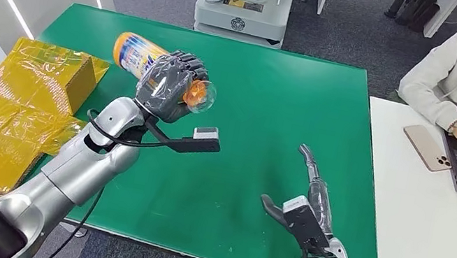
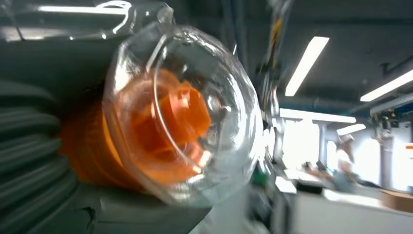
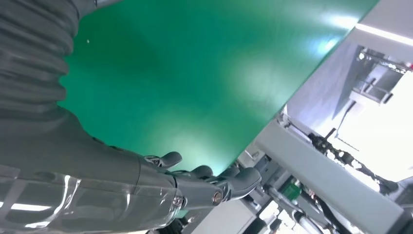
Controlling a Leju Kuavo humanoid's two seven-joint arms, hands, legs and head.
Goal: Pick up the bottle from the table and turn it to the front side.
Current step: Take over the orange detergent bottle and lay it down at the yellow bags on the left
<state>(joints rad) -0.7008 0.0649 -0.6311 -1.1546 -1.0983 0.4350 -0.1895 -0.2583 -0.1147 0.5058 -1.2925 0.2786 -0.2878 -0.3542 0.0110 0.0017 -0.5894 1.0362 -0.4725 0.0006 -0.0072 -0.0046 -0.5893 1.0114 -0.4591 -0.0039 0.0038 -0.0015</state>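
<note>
In left hand (image 1: 168,84), one bottle (image 1: 136,54)

My head view looks forward and down from high up over the table (image 1: 272,108), both arms entering near. My left wrist camera sits right behind the bottle (image 2: 180,117), facing out toward ceiling lights. My right wrist camera looks along the right hand (image 3: 195,187) across the same table, well above its surface.
</note>
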